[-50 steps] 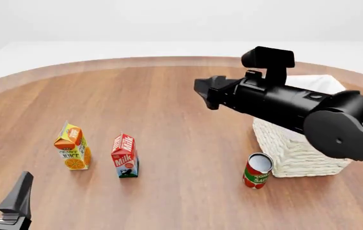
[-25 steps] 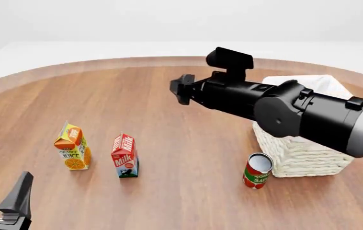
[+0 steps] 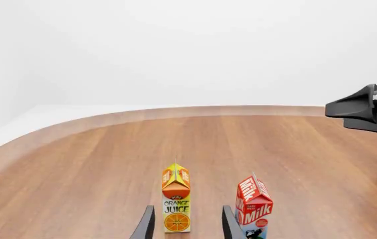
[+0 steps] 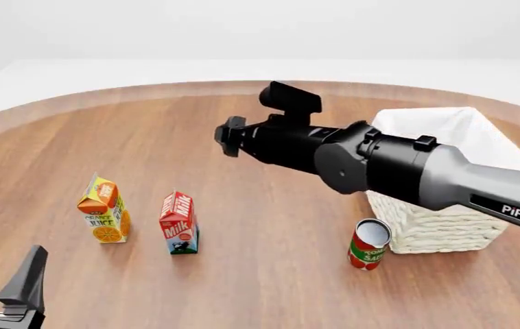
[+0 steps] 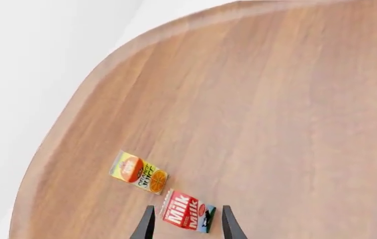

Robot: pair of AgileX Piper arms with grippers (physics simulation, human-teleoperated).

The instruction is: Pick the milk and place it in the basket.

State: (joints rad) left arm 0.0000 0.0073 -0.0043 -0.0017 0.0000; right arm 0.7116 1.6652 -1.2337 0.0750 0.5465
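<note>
The right arm has swung leftward across the worktop [image 4: 269, 226] since a second ago, carrying the right gripper [image 4: 228, 137] away from over the basket [image 4: 434, 219] toward the cartons. The basket now sits well behind those fingers, off to their right. The milk [image 4: 178, 223] stands upright just beside the orange juice carton [image 4: 104, 210], below and ahead of the spread, empty right fingers, framed between them in the wrist view. It looks light, stiff-walled and likely smooth; its flat lower sides look the surest hold. The left gripper [image 4: 4, 284] hangs parted, empty, nearer the juice. The tomato sauce can [image 4: 368, 244] stands just beside the basket.
</note>
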